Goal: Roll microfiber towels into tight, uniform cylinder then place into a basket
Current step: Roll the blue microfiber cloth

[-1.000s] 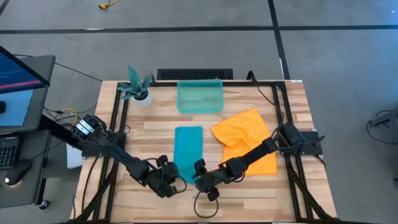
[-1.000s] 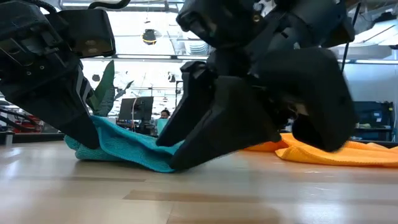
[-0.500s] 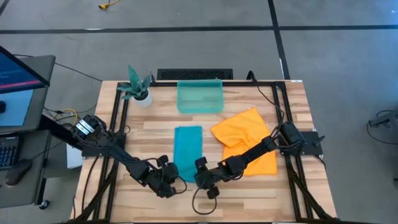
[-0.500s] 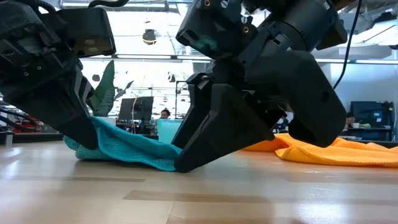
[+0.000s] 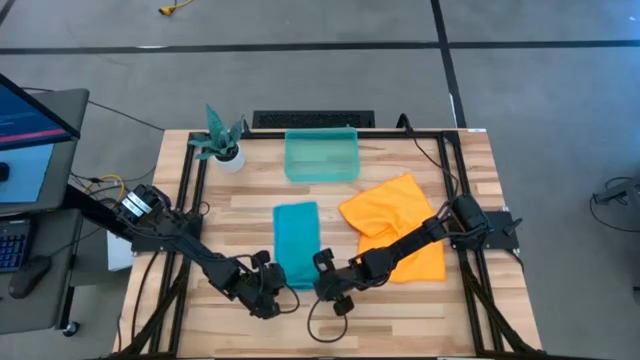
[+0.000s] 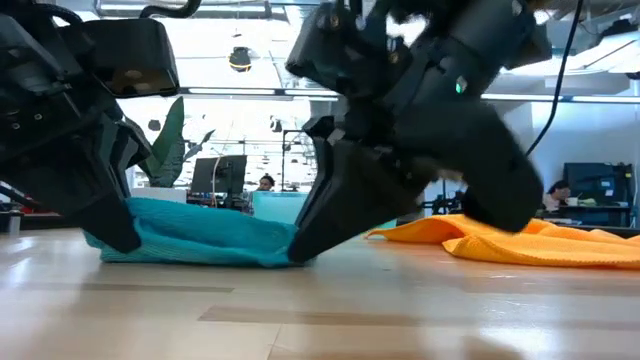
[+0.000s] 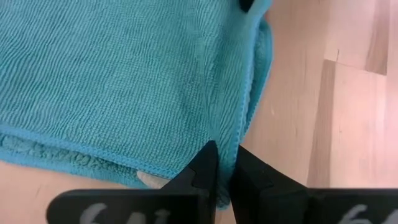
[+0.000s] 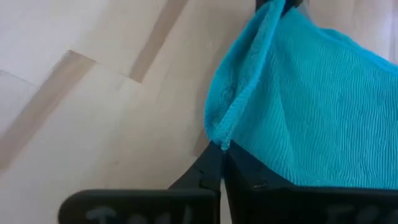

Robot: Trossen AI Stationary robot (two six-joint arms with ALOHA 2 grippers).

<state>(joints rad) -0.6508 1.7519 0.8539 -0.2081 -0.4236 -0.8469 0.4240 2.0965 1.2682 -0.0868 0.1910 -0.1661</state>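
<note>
Both grippers, left gripper (image 5: 272,296) and right gripper (image 5: 322,284), at near corners of folded teal towel (image 5: 296,243); orange towel (image 5: 396,238) beside, teal bin (image 5: 321,157) beyond

No text can be made out with certainty. Pale printed characters run along the dark bar of the left claw (image 7: 221,180) at the bottom of the left wrist view, cut off and illegible. Similar faint marks sit on the right claw (image 8: 217,168) bar. The monitor (image 5: 30,110) at upper left shows unreadable content.
</note>
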